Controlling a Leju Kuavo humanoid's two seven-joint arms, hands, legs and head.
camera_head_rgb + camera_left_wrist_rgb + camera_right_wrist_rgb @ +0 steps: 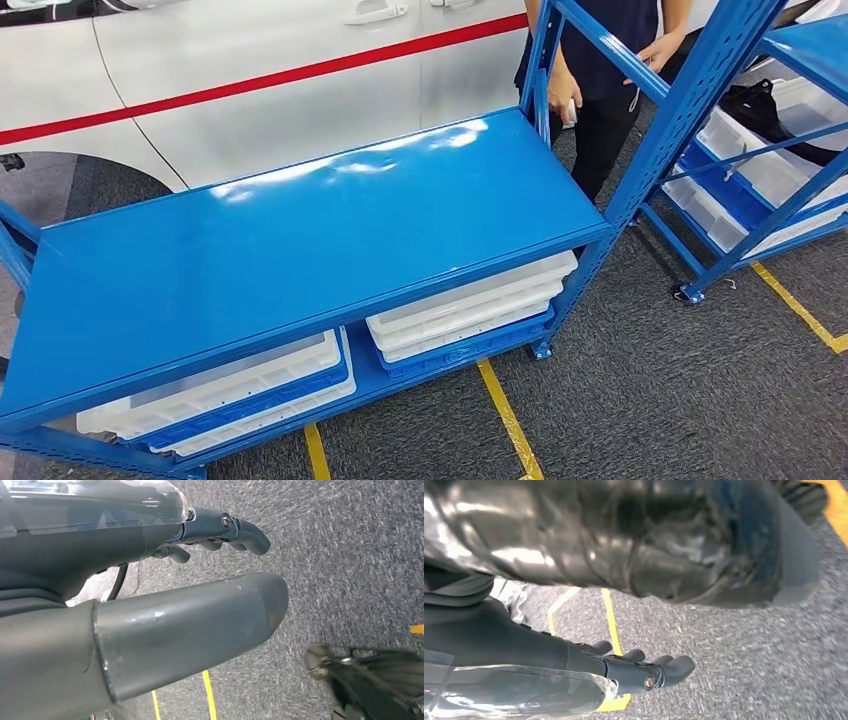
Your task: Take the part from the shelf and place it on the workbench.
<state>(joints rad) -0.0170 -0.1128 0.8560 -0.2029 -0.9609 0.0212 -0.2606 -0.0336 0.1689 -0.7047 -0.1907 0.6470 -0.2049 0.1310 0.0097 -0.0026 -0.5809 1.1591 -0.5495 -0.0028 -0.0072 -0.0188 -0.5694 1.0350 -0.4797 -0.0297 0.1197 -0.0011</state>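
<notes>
In the right wrist view my right hand holds nothing, a glossy, crinkled black wrap covering its thumb. The dark fingers stretch out beside it over the carpet, with a gap between them and the thumb. My left hand hangs over the floor, thumb and fingers apart, nothing in it. The blue workbench top lies bare in front of me. A blue shelf stands to the right, with a black part in one of its white bins.
White trays are stacked under the workbench top. A person stands behind its far right corner, one hand on the frame. A white car with a red stripe is beyond. Yellow floor lines cross grey carpet.
</notes>
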